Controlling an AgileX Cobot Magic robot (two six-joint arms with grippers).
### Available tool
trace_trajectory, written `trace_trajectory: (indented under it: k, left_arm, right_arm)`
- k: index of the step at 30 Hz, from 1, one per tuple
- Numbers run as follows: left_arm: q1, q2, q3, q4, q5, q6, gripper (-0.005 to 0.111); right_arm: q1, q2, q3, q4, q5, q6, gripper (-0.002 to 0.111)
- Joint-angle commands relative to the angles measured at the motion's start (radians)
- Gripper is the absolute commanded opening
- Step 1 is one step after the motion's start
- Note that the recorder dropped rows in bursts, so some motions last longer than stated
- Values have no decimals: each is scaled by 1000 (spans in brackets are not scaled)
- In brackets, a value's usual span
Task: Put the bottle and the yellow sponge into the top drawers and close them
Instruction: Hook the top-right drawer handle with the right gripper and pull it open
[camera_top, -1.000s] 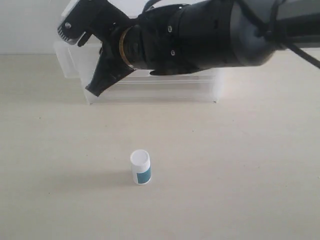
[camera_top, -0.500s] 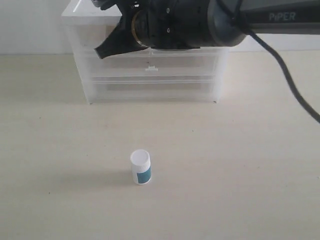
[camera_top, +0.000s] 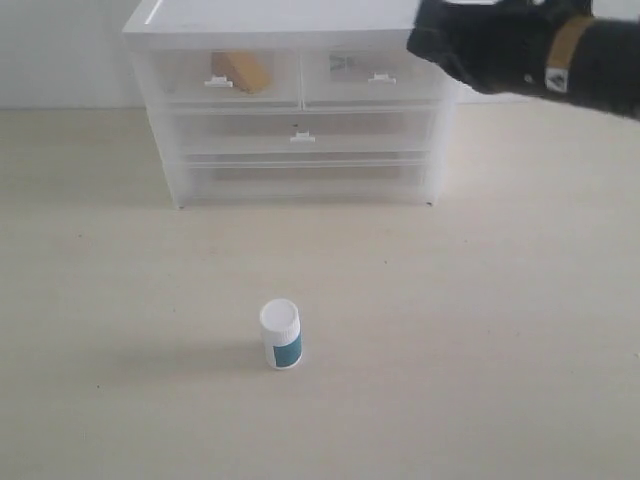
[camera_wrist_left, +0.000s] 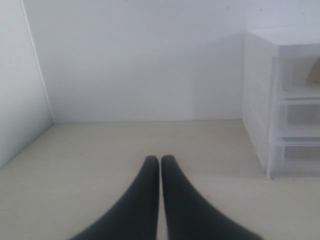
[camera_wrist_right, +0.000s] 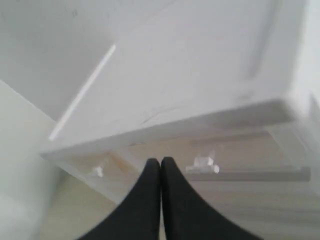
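The bottle (camera_top: 281, 335) stands upright on the table, well in front of the chest and away from both grippers. The yellow sponge (camera_top: 241, 70) lies inside the top left drawer (camera_top: 190, 75), which is pushed in; the sponge (camera_wrist_left: 315, 71) also shows through the clear plastic in the left wrist view. The top right drawer (camera_top: 345, 88) is pushed in too. My right gripper (camera_wrist_right: 160, 162) is shut and empty, hovering high beside the chest's top right corner. High over the table, left of the chest, my left gripper (camera_wrist_left: 160, 160) is shut and empty.
The white-framed chest (camera_top: 290, 17) stands at the back against the wall, with two full-width clear drawers (camera_top: 300, 135) under the small ones. My right arm (camera_top: 530, 45) crosses the top right corner. A side wall (camera_wrist_left: 20, 85) rises at the left.
My right arm has swung away from the chest's front toward the upper right, uncovering both top drawers. The bottle has not moved.
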Motion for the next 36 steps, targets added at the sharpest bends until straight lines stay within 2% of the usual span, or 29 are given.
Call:
trace_trajectory:
  k: [1, 4, 8, 10, 19, 22, 25, 27, 30, 36]
  left_arm:
    - [2, -3, -3, -7, -11, -9, 4]
    - [2, -3, -3, -7, -11, -9, 4]
    - [2, -3, -3, -7, -11, -9, 4]
    - [2, -3, -3, -7, -11, -9, 4]
    - [2, -3, -3, -7, -11, -9, 4]
    - [2, -3, -3, -7, -11, -9, 4]
    - [2, -3, -3, -7, -11, -9, 4]
    - [2, -3, -3, -7, -11, -9, 4]
    - [2, -3, -3, -7, -11, -9, 4]
    - [2, -3, -3, -7, -11, -9, 4]
  right_arm:
    - [-41, 117, 125, 215, -375, 22, 0]
    - [-21, 176, 109, 188, -380, 38, 9]
    - [34, 238, 85, 300, -376, 129, 36]
    - [53, 263, 66, 331, -376, 178, 45]
    - [61, 361, -73, 338, -371, 285, 46]
    - [61, 390, -114, 335, -371, 318, 42]
    - [61, 403, -123, 329, -379, 341, 19]
    - [61, 403, -120, 321, -418, 341, -1]
    - [61, 403, -91, 311, -527, 314, 0]
    - [61, 338, 112, 264, -527, 221, 0]
